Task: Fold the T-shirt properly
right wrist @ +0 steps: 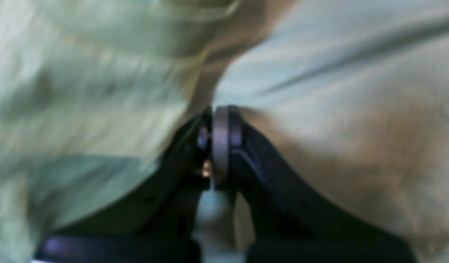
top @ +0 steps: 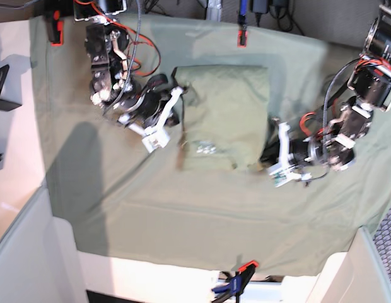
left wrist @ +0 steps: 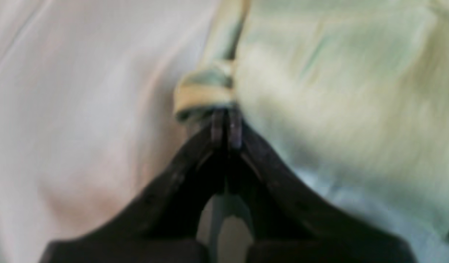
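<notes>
T-shirt (top: 224, 113), folded into a rough rectangle, lies on the tablecloth (top: 183, 208) between the two grippers. Left gripper (left wrist: 226, 124) is pinched tight on a rolled edge of the T-shirt. Right gripper (right wrist: 219, 138) has its jaws pressed together against the T-shirt's opposite edge; whether cloth is caught there is unclear.

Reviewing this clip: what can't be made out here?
- Both wrist views: motion blur; the T-shirt weave and seams are unreadable.
- Left tool: shut on a bunched shirt edge; which part of the shirt, blur hides.
- Right tool: shut at the shirt's edge; a real pinch can't be confirmed.
- Base view: the shirt's small white marks are too small to read.
</notes>
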You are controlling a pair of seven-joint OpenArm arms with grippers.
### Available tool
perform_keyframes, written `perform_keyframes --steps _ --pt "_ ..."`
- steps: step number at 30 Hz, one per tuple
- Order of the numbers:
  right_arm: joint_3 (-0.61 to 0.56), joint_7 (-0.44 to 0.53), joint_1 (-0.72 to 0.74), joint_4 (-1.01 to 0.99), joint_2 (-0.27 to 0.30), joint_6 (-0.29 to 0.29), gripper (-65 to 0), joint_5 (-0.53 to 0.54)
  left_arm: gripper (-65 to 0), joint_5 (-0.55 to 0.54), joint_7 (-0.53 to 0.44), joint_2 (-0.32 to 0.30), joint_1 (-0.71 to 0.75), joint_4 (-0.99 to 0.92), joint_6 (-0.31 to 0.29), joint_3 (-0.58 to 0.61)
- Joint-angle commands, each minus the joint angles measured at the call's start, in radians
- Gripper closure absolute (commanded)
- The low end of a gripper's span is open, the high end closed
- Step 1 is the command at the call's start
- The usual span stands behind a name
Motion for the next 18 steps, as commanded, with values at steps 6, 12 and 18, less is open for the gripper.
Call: perform_keyframes --steps 6,12,18 --pt "0.130 0.015 -0.047 0.107 0.000 0.001 0.0 0.026 0.0 -0.214 0.158 -0.128 0.047 0.122 0.005 -0.166" --pt "0.248 -0.061 -0.129 0.235 0.003 0.001 0.0 0.108 0.0 -0.476 0.335 -0.252 0.290 0.453 0.005 -0.362" --pt "0.325 -0.086 -0.306 0.380 0.032 0.002 0.0 0.172 0.0 -0.611 0.494 -0.266 0.619 0.787 0.005 -0.613"
